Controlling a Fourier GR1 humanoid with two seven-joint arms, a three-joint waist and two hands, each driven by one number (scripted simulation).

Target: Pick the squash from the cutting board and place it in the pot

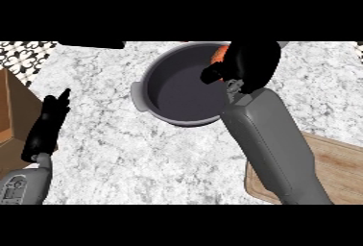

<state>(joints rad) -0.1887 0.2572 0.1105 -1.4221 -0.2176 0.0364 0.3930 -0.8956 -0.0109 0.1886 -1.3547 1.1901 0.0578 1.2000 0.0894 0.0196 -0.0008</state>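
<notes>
- Two hands work a marble counter [142,153]: the right hand [245,60], fingers curled round the orange squash [220,53], holds it over the grey pot's [152,81] far rim.
- The left hand [48,122] rests at the view's left, fingers straight and pressed together.
- The wooden cutting board [340,168] lies beside the right forearm.

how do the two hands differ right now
The right hand is over the pot, fingers curled round the orange squash; the left hand holds nothing. The right is far out over the pot's rim; the left rests near the view's left edge, fingers straight, over the marble counter. Both are black on grey forearms.
</notes>
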